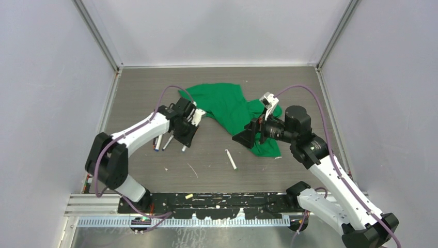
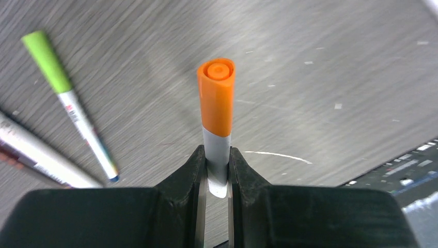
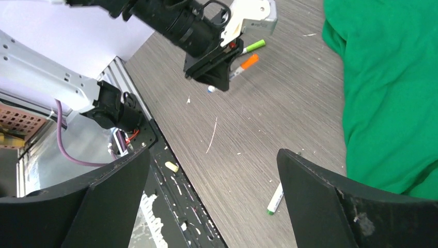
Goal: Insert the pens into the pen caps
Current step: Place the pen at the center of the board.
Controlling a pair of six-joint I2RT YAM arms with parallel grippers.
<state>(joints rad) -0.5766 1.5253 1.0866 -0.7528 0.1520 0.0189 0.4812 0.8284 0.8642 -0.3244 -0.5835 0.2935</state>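
**Q:** What lies nearest the lens in the left wrist view?

**A:** The left gripper (image 2: 217, 168). Its jaws are closed on the pale barrel of the orange-capped pen (image 2: 216, 139). The pen lies crosswise between the fingertips. Its orange cap (image 2: 217, 93) sits on the raised end, over the counter (image 2: 335, 62).

**Q:** And outward from that grip?

**A:** A green-capped pen (image 2: 67, 98) lies flat on the counter to one side. Just beside it is a second pen (image 2: 36, 155), cut off by the frame edge so its ends cannot be seen.

**Q:** How does the right gripper (image 3: 214, 157) stand?

**A:** Its jaws are spread wide with nothing between them. They hang above the counter and face the left arm.

**Q:** What lies around it?

**A:** A loose pen (image 3: 275, 199) with a green tip rests on the counter just beside one finger, near the edge of the green cloth (image 3: 392, 88). In the top view this pen lies on bare counter between the two arms. The cloth spreads from mid-counter to beneath the right wrist.
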